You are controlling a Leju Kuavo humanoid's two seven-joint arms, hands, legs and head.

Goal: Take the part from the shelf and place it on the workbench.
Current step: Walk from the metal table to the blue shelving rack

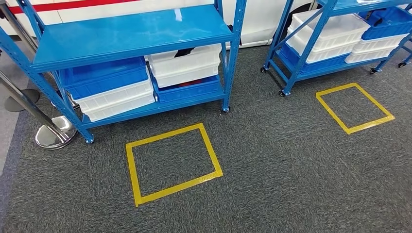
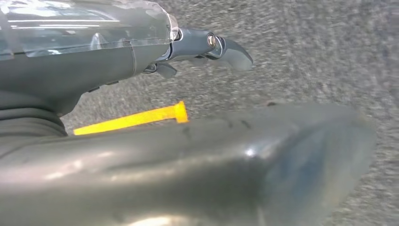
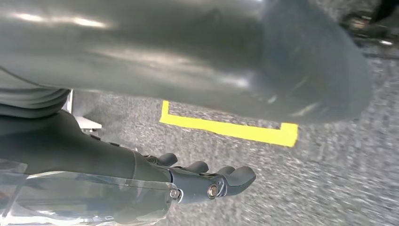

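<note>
Floor: grey carpet [image 1: 291,184] fills the lower half of the head view, an open stretch running from 3 o'clock to 9 o'clock.
Near shelf: blue rack [image 1: 131,34] at 11 o'clock, on castors; its front edge runs slightly uphill from left to right, and its bare top deck faces the camera.
Near shelf, lower level: blue bins [image 1: 104,77] and white bins [image 1: 184,63] stacked side by side, touching, long sides along the front edge.
Far shelf: second blue rack [image 1: 311,53] at 2 o'clock, well apart from the first, carrying more white and blue bins.
Gap: a strip of carpet lies between the two racks at about 1 o'clock.
Near floor mark: yellow tape square [image 1: 172,162] just in front of the near rack, tilted, at about 7 o'clock.
Far floor mark: second yellow tape square [image 1: 354,108] at 2 o'clock, in front of the far rack.
Barrier: chrome post base [image 1: 56,132] at 9 o'clock, beside the near rack's left leg.
Part: cannot be told apart among the bins; something dark and something red show inside them, too small to name, so no axis or heading can be given.
Left hand [image 2: 207,49]: above carpet, fingers loosely curled, holding nothing.
Right hand [image 3: 211,181]: above carpet near a yellow tape corner, fingers loosely curled, holding nothing.
</note>
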